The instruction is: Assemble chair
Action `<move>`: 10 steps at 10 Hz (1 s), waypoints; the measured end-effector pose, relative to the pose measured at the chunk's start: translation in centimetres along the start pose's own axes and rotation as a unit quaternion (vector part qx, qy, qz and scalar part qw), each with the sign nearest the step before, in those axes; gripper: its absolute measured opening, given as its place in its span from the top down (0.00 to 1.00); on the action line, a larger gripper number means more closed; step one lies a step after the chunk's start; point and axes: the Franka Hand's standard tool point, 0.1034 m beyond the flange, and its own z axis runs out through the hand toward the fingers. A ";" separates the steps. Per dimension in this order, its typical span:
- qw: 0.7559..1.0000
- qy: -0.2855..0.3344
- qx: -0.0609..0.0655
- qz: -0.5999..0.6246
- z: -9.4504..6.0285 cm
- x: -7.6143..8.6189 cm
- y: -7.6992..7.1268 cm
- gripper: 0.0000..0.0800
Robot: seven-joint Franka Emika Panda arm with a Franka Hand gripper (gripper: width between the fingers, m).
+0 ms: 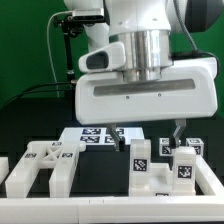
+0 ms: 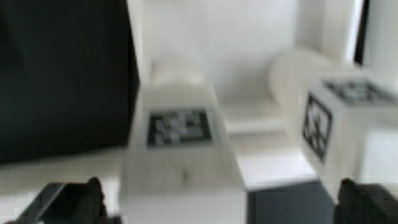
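Assembly of the chair [image 1: 186, 168] appears to be at an early stage — its parts stand on the worktop [image 1: 100, 177], the frame piece [image 1: 40, 165] at the exterior view's left of the marker board [image 1: 88, 135], two tagged posts [image 1: 140, 162] set in the seat piece at its right, one between the open, empty jaws — joining the frame piece remains.

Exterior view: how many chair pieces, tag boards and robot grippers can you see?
chair pieces: 4 (one wide piece, two upright blocks, the seat piece under them)
marker board: 1
gripper: 1
Total: 6. Two small tagged cubes behind the blocks are not included.
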 end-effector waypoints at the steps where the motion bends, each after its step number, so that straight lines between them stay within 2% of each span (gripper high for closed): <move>1: 1.000 -0.005 -0.002 0.006 0.3 0.8 1.0 0.19; 3: 1.000 0.000 -0.004 0.008 0.6 0.6 1.3 0.19; 4: 1.000 0.000 -0.004 0.009 0.6 0.6 1.4 0.33; 5: 1.000 0.000 -0.005 0.009 0.6 0.6 1.4 0.33; 6: 1.000 0.000 -0.005 0.009 0.7 0.6 1.4 0.56; 7: 1.000 0.000 -0.004 0.009 0.7 0.6 1.4 0.56; 8: 1.000 0.000 -0.004 0.009 0.7 0.6 1.4 0.64; 10: 0.999 0.001 -0.004 0.037 0.7 0.6 1.3 0.64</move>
